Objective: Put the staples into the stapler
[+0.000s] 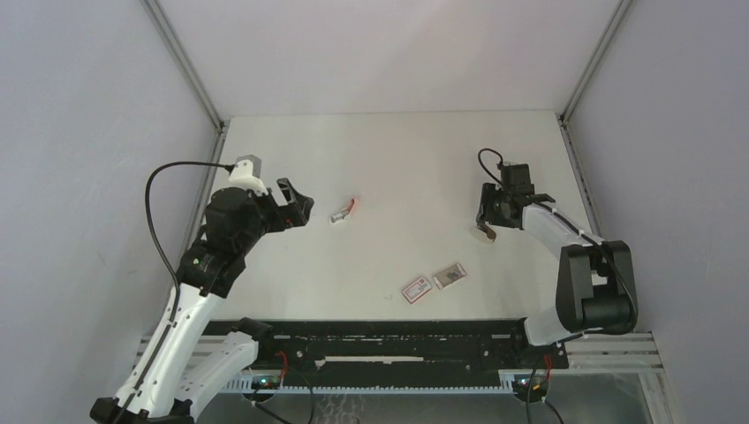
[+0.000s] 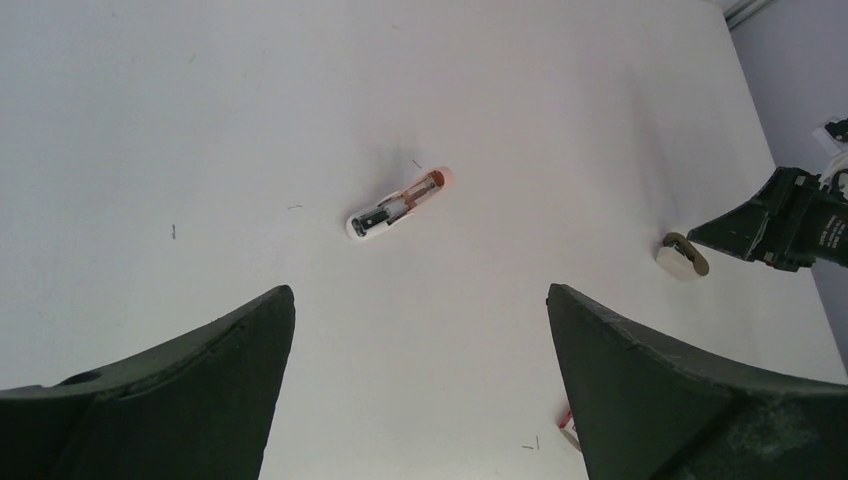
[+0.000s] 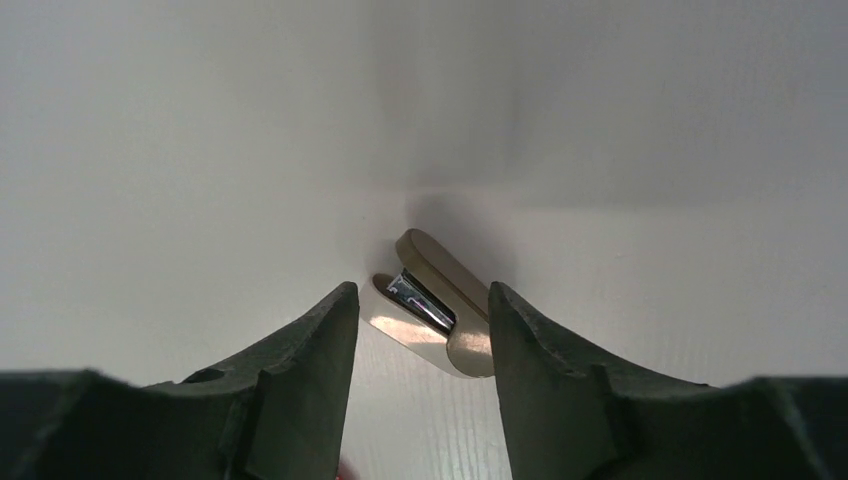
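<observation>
Staples [image 1: 450, 276] not loaded: lying in pale tray [image 1: 437, 283], front-centre of counter [image 1: 397, 159], just beside white red-labelled sleeve [image 1: 417, 289]. Stapler [image 2: 396, 205] flat on counter, mid-left, well apart from staples, nothing holding it; magazine open or not, cannot tell. Left claw [image 2: 418, 292] spread wide, empty, hovering near stapler. Right claw [image 3: 420, 295] part-open, straddling small beige piece with shiny metal insert [image 3: 440, 275], not clamped. Judgement: early stage; opening, picking and inserting all left.
</observation>
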